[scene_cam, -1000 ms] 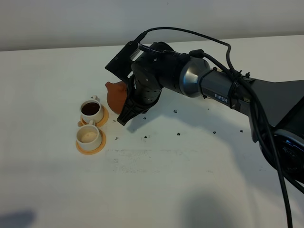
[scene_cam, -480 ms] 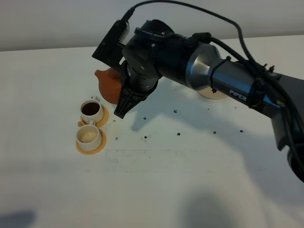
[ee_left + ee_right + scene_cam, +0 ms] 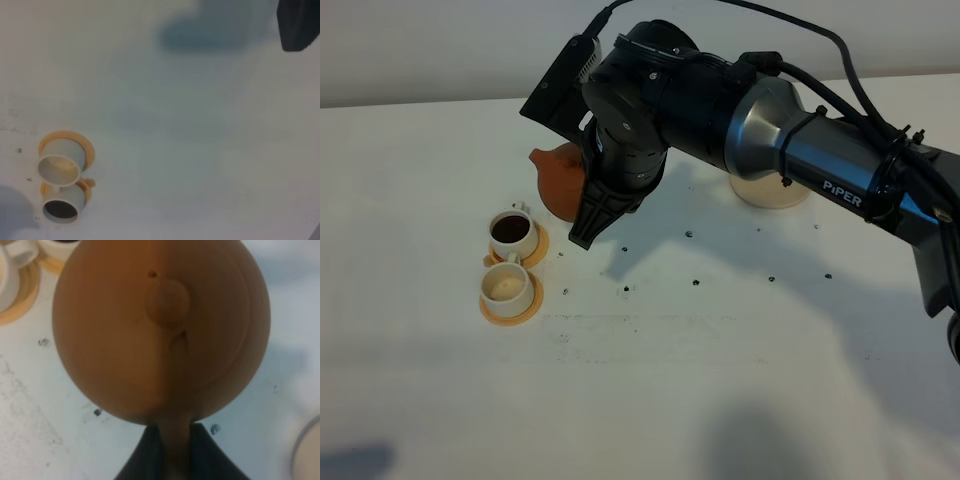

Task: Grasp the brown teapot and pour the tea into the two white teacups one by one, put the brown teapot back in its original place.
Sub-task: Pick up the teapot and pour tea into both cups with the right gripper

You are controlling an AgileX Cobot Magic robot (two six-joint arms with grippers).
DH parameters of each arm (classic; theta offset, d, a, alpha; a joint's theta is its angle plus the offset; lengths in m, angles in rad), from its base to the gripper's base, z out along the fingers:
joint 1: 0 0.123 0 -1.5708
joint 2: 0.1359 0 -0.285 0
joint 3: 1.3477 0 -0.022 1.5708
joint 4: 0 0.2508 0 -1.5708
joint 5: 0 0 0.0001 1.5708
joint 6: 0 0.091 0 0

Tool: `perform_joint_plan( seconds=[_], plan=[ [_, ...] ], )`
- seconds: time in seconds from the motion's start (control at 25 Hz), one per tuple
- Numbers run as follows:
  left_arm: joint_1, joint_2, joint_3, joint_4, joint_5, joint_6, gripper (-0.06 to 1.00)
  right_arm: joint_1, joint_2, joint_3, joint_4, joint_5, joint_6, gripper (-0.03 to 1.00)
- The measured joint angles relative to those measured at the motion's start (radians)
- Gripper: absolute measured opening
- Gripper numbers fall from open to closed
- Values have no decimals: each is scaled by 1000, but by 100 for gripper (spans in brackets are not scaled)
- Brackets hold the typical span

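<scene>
The brown teapot (image 3: 558,178) hangs in my right gripper (image 3: 584,205), above the table just behind the two white teacups, spout pointing left. In the right wrist view the teapot (image 3: 160,330) fills the frame, and the gripper (image 3: 170,455) is shut on its handle. The far cup (image 3: 512,231) holds dark tea. The near cup (image 3: 506,287) shows a cream inside. Both stand on orange saucers (image 3: 536,305). The pale beige coaster (image 3: 772,193) lies behind my right arm, partly hidden. The left wrist view shows both cups (image 3: 60,164) (image 3: 61,207). Only a dark block (image 3: 299,25) shows at that view's edge.
The white table (image 3: 720,380) carries small dark specks near its middle. My right arm (image 3: 820,160) stretches from the right edge across the middle to the cups. A white wall runs along the back.
My right arm has lifted the teapot up and away from the far cup. The coaster has come into view behind the arm. The cups have not moved.
</scene>
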Motion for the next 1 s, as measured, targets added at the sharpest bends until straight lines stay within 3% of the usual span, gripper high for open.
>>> perform_joint_plan(
  seconds=[0.2, 0.68, 1.0],
  plan=[
    [0, 0, 0, 0, 0, 0, 27, 0, -10, 23, 6, -22, 0, 9],
    [0, 0, 0, 0, 0, 0, 27, 4, -139, 288, 31, -258, 1, 9],
    [0, 0, 0, 0, 0, 0, 27, 37, -139, 397, -53, -375, 47, 9]
  ],
)
